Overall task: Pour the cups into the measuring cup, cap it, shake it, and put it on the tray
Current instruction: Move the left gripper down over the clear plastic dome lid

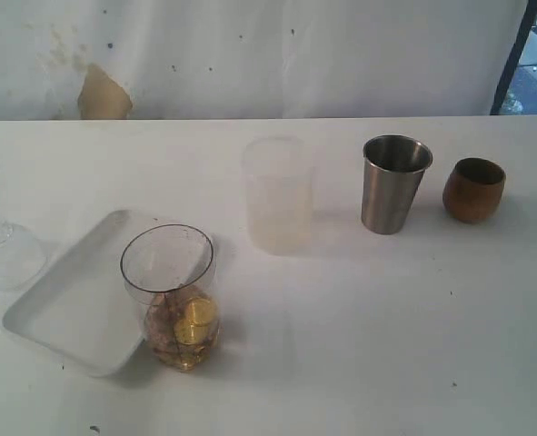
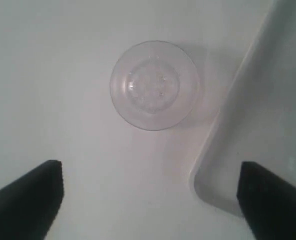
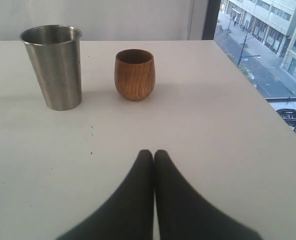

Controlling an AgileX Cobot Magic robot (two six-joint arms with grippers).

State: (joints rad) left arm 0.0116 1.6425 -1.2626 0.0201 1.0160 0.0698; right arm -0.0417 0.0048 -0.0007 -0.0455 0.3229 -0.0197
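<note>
Nearest to me on the table (image 1: 359,345) stands the measuring cup (image 1: 170,295), upright and uncapped, with gold and brown pieces heaped in its bottom. It sits at the near right edge of the tray (image 1: 73,304), and I cannot tell whether its base touches the rim. The tray is bare white inside and lies at an angle across the left of the table. Just past its left side I have the left claw (image 2: 150,200) hovering with its fingers (image 2: 27,200) spread wide and nothing between them, above a clear round lid (image 2: 154,85) that lies flat on the table beside the tray's corner. On the right side, my right claw (image 3: 154,155) is pressed fully closed, fingers together on nothing, high over bare table. Farther back, near the middle, a frosted translucent cup (image 1: 277,195) stands upright by itself. To its right, and ahead of the right claw, the stainless-steel tumbler (image 3: 53,67) stands upright, with the small brown cup (image 3: 134,74) near it on its right, apart from it. Behind everything hangs a stained white backdrop (image 1: 250,54).
</note>
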